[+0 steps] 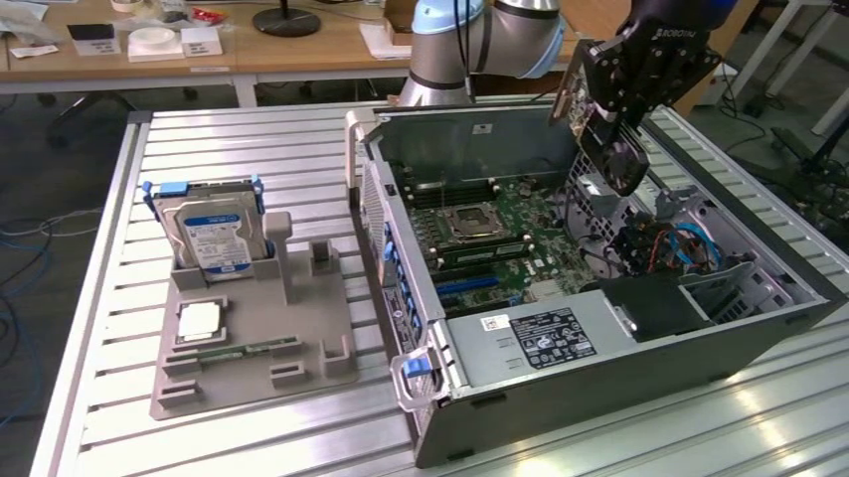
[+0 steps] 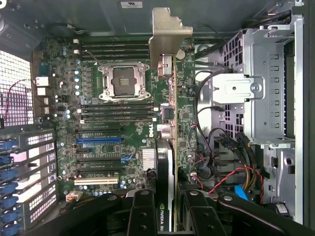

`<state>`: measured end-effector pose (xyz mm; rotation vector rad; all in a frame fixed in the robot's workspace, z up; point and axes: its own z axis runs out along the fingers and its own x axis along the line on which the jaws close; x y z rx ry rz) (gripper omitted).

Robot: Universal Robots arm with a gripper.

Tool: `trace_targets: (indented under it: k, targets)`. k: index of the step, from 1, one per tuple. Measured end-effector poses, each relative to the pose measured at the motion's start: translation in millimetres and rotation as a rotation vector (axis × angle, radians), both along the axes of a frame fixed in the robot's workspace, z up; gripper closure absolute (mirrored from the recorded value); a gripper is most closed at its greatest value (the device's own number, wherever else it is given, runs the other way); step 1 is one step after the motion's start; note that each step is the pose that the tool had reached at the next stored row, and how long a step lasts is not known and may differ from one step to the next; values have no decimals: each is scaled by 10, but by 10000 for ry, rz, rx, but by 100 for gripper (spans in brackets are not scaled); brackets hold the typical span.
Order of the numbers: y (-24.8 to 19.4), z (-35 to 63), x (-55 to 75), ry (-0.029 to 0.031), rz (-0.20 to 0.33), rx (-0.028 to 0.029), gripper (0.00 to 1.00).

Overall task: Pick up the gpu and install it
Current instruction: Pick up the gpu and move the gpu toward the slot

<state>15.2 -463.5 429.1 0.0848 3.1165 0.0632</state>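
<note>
My gripper [image 1: 613, 121] hangs over the open computer case [image 1: 743, 348], shut on the gpu [image 1: 618, 164]. The card hangs edge-down, above the right part of the green motherboard [image 1: 494, 238] and clear of it. In the wrist view the gpu [image 2: 168, 123] shows edge-on, its silver end bracket [image 2: 165, 34] at the far end and its black cooler [image 2: 162, 167] near my black fingers [image 2: 142, 211]. It lies over the motherboard [image 2: 113, 123], beside the expansion slots, among them a blue one [image 2: 98, 140].
Red, black and blue cables [image 2: 231, 182] and a metal drive cage [image 2: 261, 88] crowd the case beside the card. A power supply [image 1: 558, 333] sits along the near side of the case in the exterior view. On the table, a grey fixture [image 1: 253, 338] holds a hard drive [image 1: 213, 234], a processor chip [image 1: 199, 318] and a memory stick [image 1: 239, 350].
</note>
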Motion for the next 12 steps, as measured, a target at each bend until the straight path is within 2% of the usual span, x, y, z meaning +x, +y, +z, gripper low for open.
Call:
trace_targets:
  k: [4,9,12]
  targets:
    - [0,0,6,0,1,1,73]
    - [0,0,130,0,1,12,73]
    - [3,-1,162,0,-1,12,73]
